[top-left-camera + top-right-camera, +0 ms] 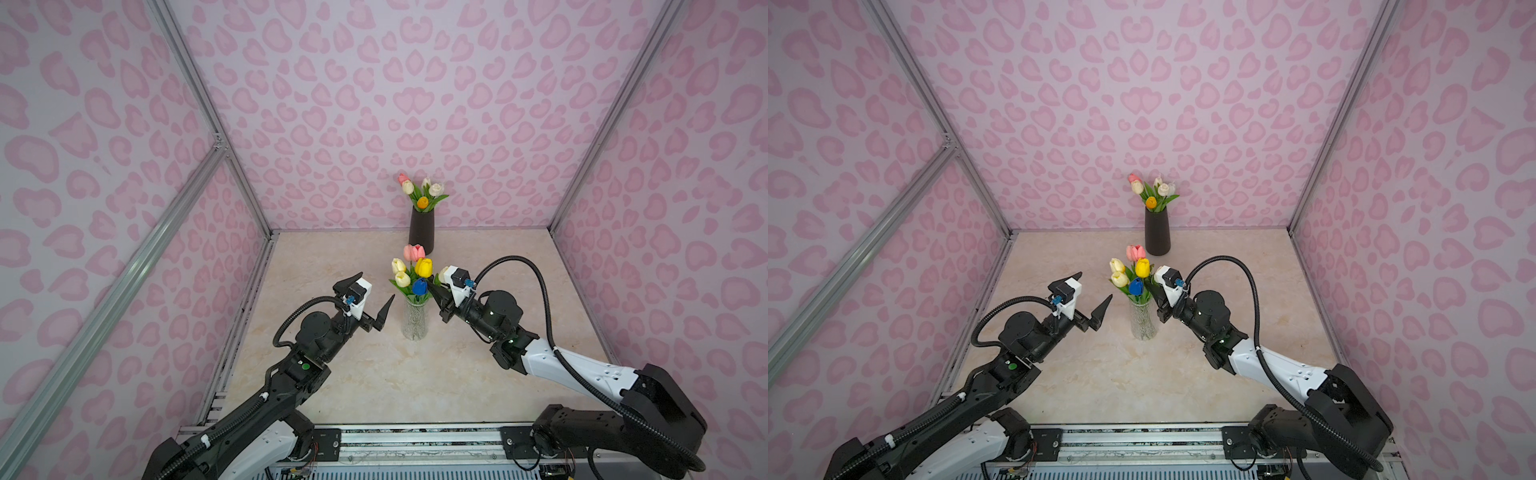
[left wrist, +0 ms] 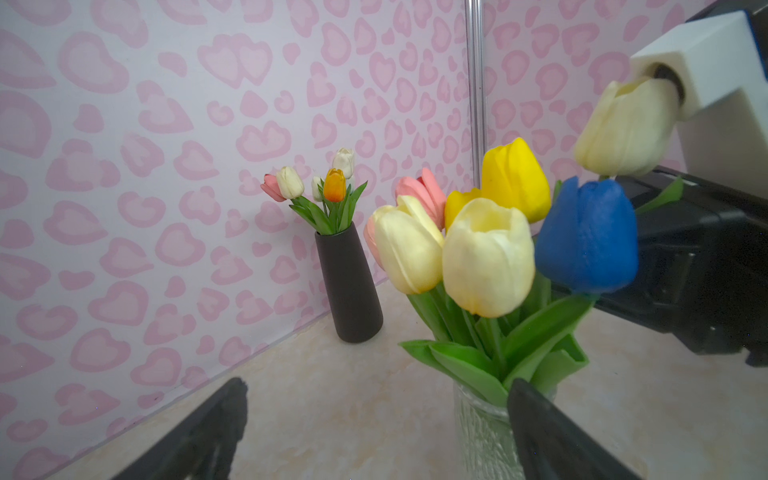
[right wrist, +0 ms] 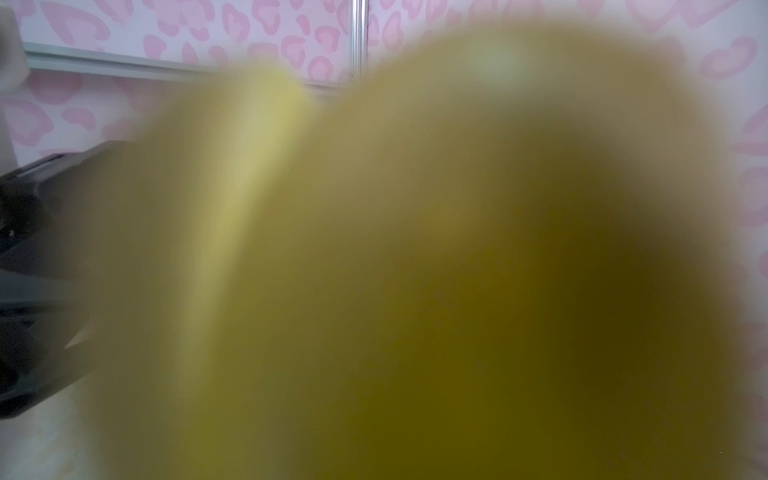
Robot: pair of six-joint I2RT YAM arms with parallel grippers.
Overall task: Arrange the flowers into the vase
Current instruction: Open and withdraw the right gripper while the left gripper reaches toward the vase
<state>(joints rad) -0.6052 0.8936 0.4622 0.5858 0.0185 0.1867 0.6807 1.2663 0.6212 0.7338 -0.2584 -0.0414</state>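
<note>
A cream tulip head [image 3: 415,270] blurs right against the right wrist camera [image 1: 459,277]. It sits just above the right gripper [image 1: 433,291], which reaches in among the stems; I cannot tell whether its jaws grip anything. The tulips [image 1: 415,270] stand in a clear glass vase [image 1: 414,322] between both grippers. The left gripper [image 1: 377,284] hangs spread wide and empty just beside that vase. Beyond both, a black vase [image 1: 421,232] of more tulips stands on the marbled surface [image 1: 415,382].

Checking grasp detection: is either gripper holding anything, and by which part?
Left gripper is open, holding nothing. Right gripper looks shut on a cream tulip, on its stem just under the head; the contact itself is hidden.
</note>
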